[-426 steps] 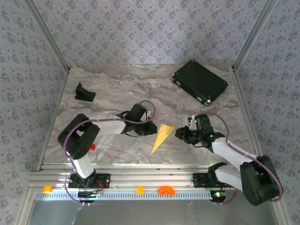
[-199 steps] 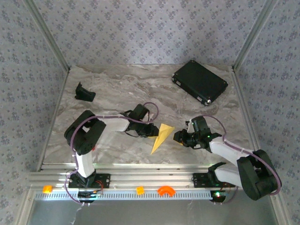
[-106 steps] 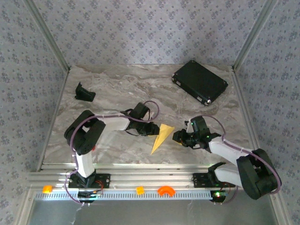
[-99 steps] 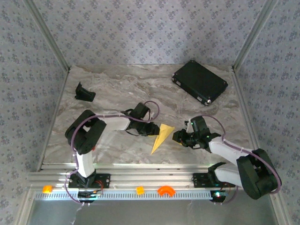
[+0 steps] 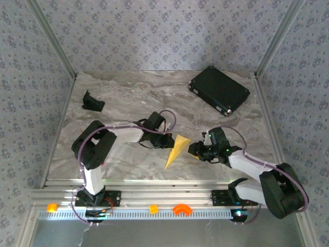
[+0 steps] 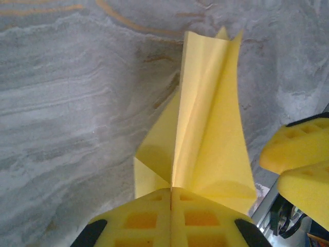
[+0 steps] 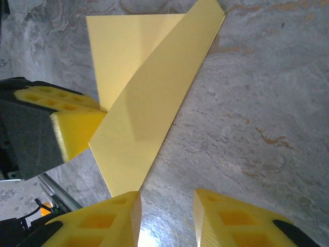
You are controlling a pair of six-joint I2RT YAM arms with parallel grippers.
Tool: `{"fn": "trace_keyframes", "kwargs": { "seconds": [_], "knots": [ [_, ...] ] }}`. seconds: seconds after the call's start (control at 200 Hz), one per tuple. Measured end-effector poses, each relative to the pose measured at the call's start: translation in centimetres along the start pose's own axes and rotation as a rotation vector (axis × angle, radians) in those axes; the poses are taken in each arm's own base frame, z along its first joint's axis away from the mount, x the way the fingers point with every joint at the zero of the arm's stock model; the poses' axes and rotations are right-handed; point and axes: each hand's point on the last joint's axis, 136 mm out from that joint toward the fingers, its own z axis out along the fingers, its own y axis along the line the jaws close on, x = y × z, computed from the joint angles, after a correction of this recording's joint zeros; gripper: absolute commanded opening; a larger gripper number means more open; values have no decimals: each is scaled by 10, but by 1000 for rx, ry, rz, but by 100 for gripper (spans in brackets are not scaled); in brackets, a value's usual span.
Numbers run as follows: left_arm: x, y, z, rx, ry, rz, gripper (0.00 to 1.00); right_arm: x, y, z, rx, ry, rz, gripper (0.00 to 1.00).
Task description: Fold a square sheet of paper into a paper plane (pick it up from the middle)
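Observation:
The square sheet of paper (image 5: 174,150) is folded into a slim pale-yellow dart, the paper plane, on the marble table with its point toward the near edge. My left gripper (image 5: 168,140) is shut on its wide back end. In the left wrist view the paper (image 6: 205,128) rises out of the closed yellow pads (image 6: 154,221) along the centre crease, one flap lifted. My right gripper (image 5: 193,150) stands open just right of the paper. In the right wrist view its left fingertip (image 7: 121,208) sits beside the edge of the paper (image 7: 149,92), with bare table between the jaws.
A black rectangular case (image 5: 219,89) lies at the back right. A small black piece (image 5: 92,101) lies at the back left. Orange plastic pieces (image 5: 181,209) sit on the near rail. The metal frame's rails bound the table on all sides.
My left gripper has closed onto the wide end of the paper, lifting a flap. My right gripper has crept a little left toward the paper, its jaws slightly wider.

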Motion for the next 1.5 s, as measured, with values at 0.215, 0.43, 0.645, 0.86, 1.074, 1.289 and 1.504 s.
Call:
{"fn": "trace_keyframes", "kwargs": {
  "seconds": [0.215, 0.43, 0.645, 0.86, 1.074, 1.289, 1.504],
  "knots": [
    [-7, -20, -31, -77, -146, 93, 3, 4, 20, 4, -32, 19, 10, 43],
    [-3, -16, -38, -212, -209, 128, 2, -6, 46, 11, -68, 1, 23, 46],
    [0, -7, -38, -289, -228, 126, 2, -7, 51, 25, -57, 21, 45, 44],
    [-2, -2, -40, -315, -247, 111, 4, -5, 39, 42, -14, 57, 83, 32],
    [4, 3, -39, -338, -227, 107, 16, -4, 36, 46, -6, 67, 94, 15],
    [10, 8, -40, -358, -204, 96, 32, -4, 33, 52, -2, 73, 107, 6],
    [16, 8, -43, -350, -197, 87, 35, -5, 33, 54, -7, 74, 111, 7]
  ]
}}
